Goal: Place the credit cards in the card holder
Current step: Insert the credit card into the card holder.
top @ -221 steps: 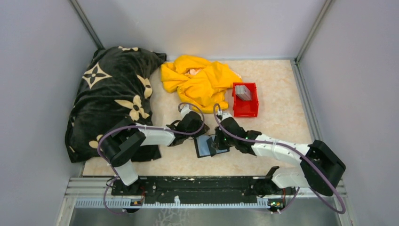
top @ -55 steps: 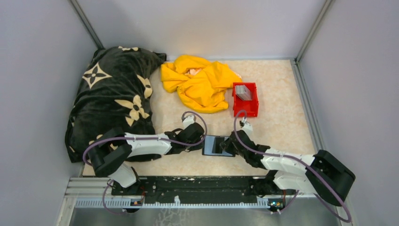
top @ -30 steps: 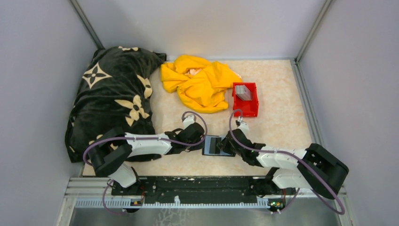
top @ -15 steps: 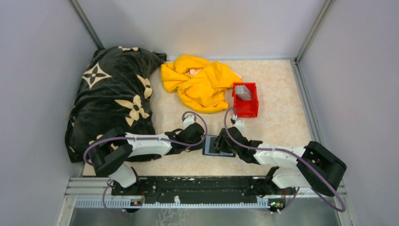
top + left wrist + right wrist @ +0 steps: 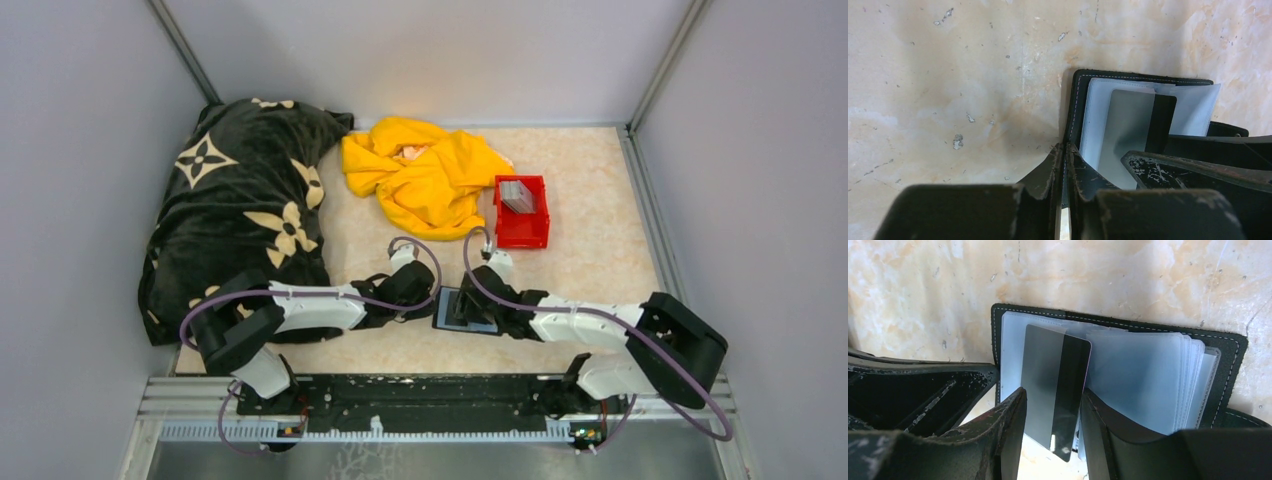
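Black, white-stitched covers lie open on the marbled table (image 5: 600,260) just beyond the arm bases: this is the card holder (image 5: 1148,380), its clear sleeves fanned upward. The left gripper (image 5: 1064,148) comes at it from the left, fingers drawn narrow and pinched on the holder's left edge. The right gripper (image 5: 1053,395) reaches in from the right with its fingers partly open. They stand one on each side of a grey credit card (image 5: 1045,365) (a dark stripe runs down one long side) that lies on the sleeves. Whether the card sits inside a sleeve, I cannot tell. Farther back and to the right stands a red bin (image 5: 525,232) with more credit cards (image 5: 516,195) stacked in its far end. Left of the bin lies a crumpled yellow cloth (image 5: 430,180), and a black flowered blanket (image 5: 240,200) fills the far left corner.
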Controlling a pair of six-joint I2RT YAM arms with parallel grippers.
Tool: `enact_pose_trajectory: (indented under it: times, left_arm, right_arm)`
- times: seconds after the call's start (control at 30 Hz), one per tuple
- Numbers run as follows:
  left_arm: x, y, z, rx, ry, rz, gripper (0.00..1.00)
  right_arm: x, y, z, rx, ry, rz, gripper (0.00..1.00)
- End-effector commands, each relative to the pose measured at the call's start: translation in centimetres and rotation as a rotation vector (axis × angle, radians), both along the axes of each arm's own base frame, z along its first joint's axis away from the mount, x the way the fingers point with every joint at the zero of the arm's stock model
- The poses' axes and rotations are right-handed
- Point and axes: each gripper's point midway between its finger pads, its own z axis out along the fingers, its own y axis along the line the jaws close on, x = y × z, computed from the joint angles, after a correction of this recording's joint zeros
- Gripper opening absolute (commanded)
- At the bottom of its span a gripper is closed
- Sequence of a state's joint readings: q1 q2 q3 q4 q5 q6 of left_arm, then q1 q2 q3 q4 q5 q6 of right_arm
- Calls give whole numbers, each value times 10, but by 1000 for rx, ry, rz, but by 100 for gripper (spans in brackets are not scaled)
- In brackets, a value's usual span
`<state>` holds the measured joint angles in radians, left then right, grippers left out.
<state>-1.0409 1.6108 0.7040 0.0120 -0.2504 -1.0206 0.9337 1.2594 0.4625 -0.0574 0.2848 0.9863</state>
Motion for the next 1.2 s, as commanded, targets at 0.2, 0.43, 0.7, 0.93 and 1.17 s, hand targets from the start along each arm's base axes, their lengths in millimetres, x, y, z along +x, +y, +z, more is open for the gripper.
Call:
enact_pose_trajectory:
  times: [0.2,0.43,0.7,0.93,1.17]
  left_arm:
    - [-61,75,-72,312,223,-72,12]
    - [-61,76,-73,311,223,-74,12]
    - [-61,75,-72,312,223,-73,12]
    - [-62,77,-73,319,228,-70,12]
    - [-62,77,-74,319,230,-70,11]
  right_arm:
    - [-36,-38,-53,-338,187,80,44]
    - [-39,-50,-52,-387,191,66,44]
    - [-38,-59,-39,-410,166,57,44]
    - [-33,-57,-27,-388,133,49,44]
    - [-32,-57,-23,-377,124,45,44]
